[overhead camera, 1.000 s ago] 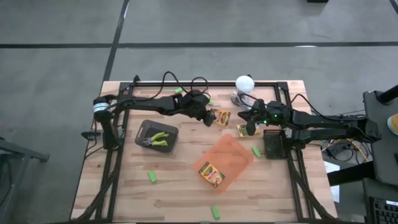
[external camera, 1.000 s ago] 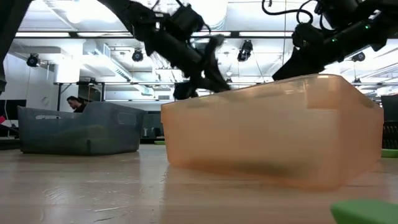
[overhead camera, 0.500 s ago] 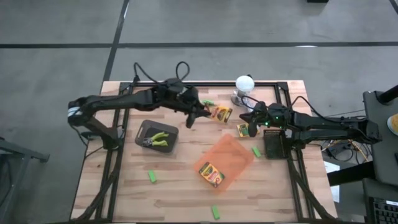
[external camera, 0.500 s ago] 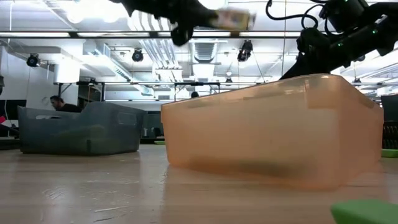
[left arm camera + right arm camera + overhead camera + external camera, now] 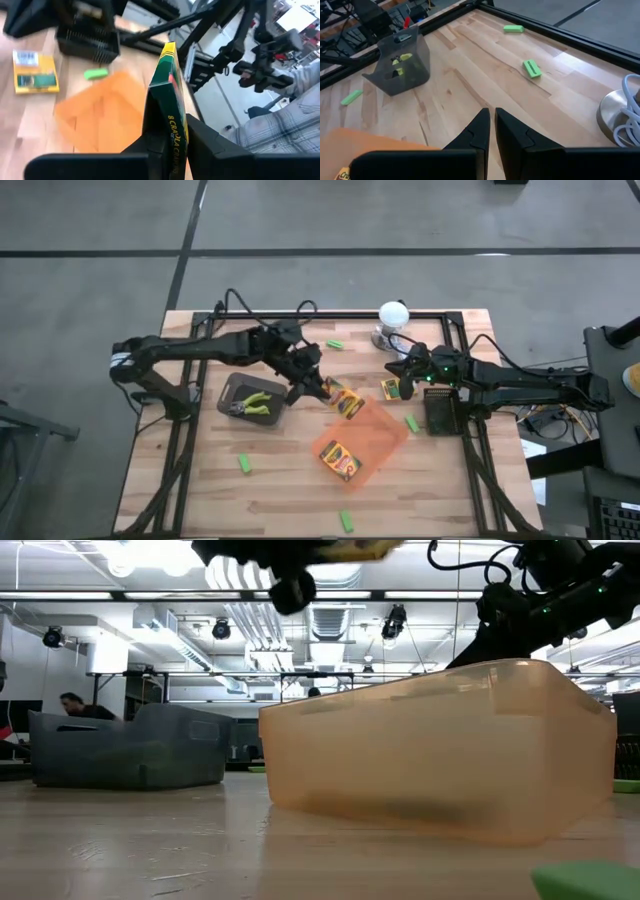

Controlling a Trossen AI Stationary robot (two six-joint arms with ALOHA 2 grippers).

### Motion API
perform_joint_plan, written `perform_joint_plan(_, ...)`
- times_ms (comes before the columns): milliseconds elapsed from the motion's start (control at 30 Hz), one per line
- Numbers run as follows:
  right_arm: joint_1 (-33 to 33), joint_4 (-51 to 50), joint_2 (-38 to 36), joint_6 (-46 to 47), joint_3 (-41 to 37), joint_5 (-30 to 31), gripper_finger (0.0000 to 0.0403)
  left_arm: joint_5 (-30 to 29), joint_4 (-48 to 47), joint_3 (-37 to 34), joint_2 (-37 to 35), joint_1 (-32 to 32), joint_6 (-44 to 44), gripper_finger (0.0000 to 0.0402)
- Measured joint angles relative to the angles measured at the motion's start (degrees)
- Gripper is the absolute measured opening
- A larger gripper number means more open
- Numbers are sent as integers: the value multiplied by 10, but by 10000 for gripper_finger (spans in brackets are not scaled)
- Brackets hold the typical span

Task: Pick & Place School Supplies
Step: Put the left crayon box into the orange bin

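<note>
A wooden table [image 5: 200, 480] in a workshop. The left gripper [image 5: 318, 387] clamps a crayon box [image 5: 168, 107] above the orange tray [image 5: 380, 425]. The low view shows a seated person [image 5: 72, 705]; the right gripper [image 5: 490, 122] is closed, empty.

My high camera looks straight down on the whole wooden table [image 5: 290, 490], far enough off that floor shows on every side but the near one. The low camera sits at tabletop height, so close to the orange tray [image 5: 440, 750] that its wall spans over half the width of that picture, with the room behind. The same tray lies right of centre from above [image 5: 375, 428]. My left wrist camera looks along a crayon box [image 5: 170, 115] toward the tray [image 5: 105, 112] and what seems to be a person's plaid sleeve [image 5: 280, 125]. The right wrist camera faces low across the boards to a grey bin [image 5: 402, 62], also seen overhead [image 5: 252, 400].
</note>
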Motion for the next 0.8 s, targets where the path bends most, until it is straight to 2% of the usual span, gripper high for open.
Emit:
perform_joint_plan(233,0,0,1,0,0,0,27,18,25,0,72,-14,-44,51)
perform_joint_plan(433,0,0,1,0,-1,0,27,48,94,0,116,-15,-92,51)
perform_joint_plan(633,0,-1,2,-23,-1,-1,27,44,112,0,146,-22,-156,51)
perform_joint_plan(800,0,-2,2,-26,-1,-2,27,9,112,0,172,-41,-182,51)
